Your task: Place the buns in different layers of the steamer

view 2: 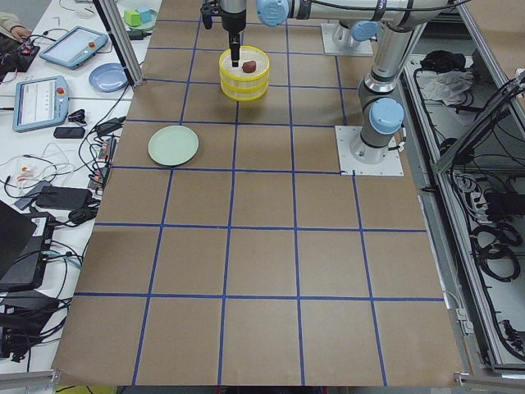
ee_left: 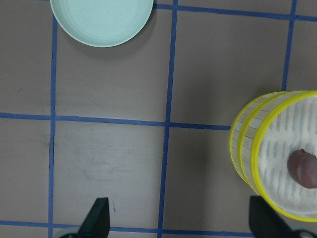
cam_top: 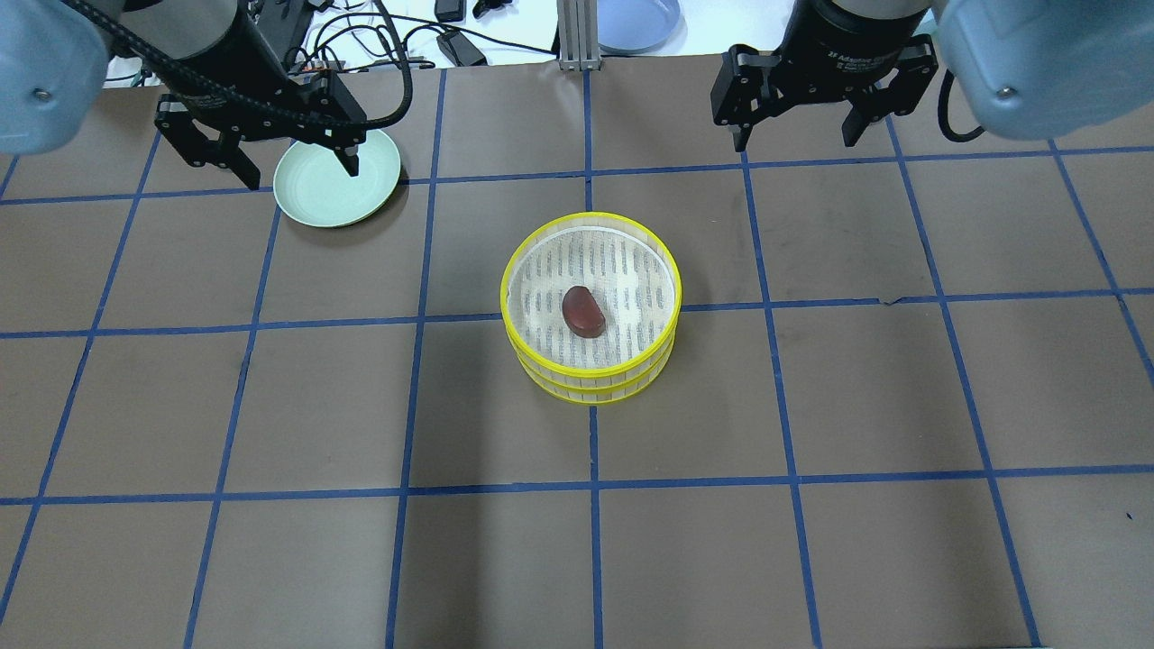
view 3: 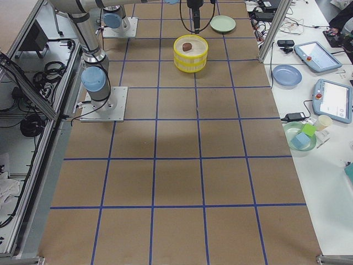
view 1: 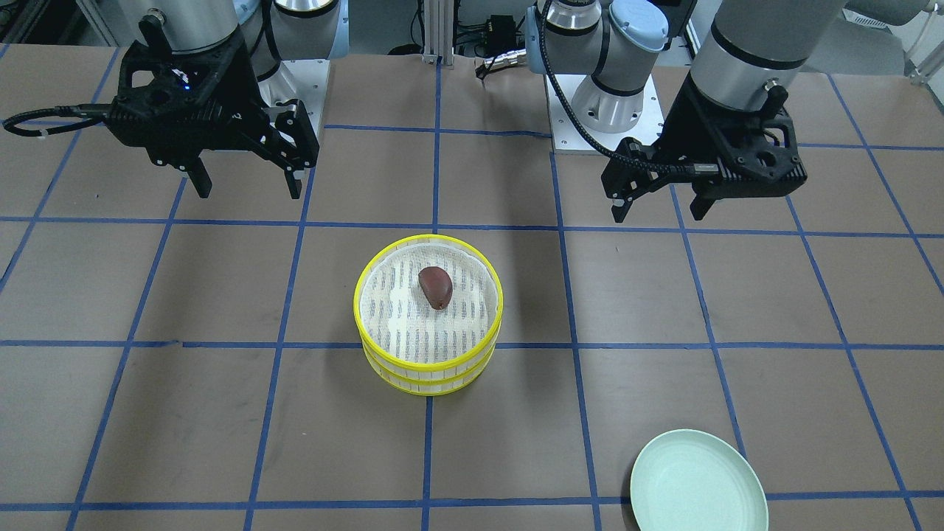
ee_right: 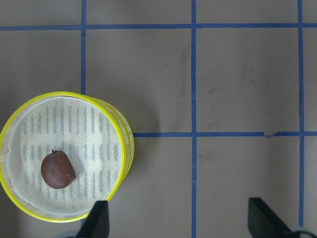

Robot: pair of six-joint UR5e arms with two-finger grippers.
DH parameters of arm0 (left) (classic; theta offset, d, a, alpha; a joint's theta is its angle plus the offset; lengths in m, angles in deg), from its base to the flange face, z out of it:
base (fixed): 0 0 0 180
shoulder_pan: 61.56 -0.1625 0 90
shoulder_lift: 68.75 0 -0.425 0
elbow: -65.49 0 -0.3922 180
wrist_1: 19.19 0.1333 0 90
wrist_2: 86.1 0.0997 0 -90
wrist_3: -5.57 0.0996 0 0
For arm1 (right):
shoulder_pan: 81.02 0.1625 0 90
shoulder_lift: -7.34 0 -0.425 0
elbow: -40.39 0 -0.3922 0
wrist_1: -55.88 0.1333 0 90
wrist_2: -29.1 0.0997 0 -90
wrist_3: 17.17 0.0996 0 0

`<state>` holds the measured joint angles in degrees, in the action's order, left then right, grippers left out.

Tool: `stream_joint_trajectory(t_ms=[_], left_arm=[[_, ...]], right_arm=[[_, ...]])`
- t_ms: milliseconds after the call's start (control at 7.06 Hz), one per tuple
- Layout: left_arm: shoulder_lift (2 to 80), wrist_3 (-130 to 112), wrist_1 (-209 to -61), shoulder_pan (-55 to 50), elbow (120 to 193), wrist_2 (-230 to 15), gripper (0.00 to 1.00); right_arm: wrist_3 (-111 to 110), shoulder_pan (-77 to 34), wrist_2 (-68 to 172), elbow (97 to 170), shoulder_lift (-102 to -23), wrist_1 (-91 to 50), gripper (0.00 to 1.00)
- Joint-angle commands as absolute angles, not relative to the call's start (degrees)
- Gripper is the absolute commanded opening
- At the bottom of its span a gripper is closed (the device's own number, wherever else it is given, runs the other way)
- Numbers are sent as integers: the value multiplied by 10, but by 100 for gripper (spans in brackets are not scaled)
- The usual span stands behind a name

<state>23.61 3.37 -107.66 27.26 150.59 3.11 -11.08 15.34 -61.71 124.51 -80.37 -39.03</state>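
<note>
Two yellow-rimmed steamer trays are stacked at the table's middle, the upper tray [cam_top: 590, 218] on the lower tray [cam_top: 590, 389]. The dark reddish-brown bun [cam_top: 583, 312] lies on the upper tray's white mesh; it also shows in the front view [view 1: 435, 287] and the right wrist view [ee_right: 58, 170]. The cream-white bun is hidden or out of view. My left gripper [cam_top: 302, 173] is open and empty, raised near the pale green plate. My right gripper [cam_top: 795, 137] is open and empty, raised beyond the stack on the right.
A pale green plate [cam_top: 325, 194] lies empty at the far left of the table. A blue plate [cam_top: 636, 22] sits off the table's far edge. Side benches hold tablets and cables [view 2: 49, 90]. The arm bases [view 1: 608, 110] stand at the robot's side.
</note>
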Motion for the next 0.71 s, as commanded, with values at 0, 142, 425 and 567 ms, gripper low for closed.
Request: stream_joint_trajectory(t_ms=[0, 142, 425, 567], left_arm=[[224, 63, -1077, 272, 1514, 35, 100], [222, 66, -1077, 275, 1514, 35, 100], [220, 66, -1079, 277, 1515, 35, 100], [219, 66, -1080, 277, 1516, 35, 100]], right_arm=[[-114, 154, -618, 1247, -804, -396, 100], [-115, 154, -619, 1247, -803, -397, 100], [-115, 154, -619, 1247, -803, -397, 100], [-115, 154, -636, 1247, -803, -397, 100]])
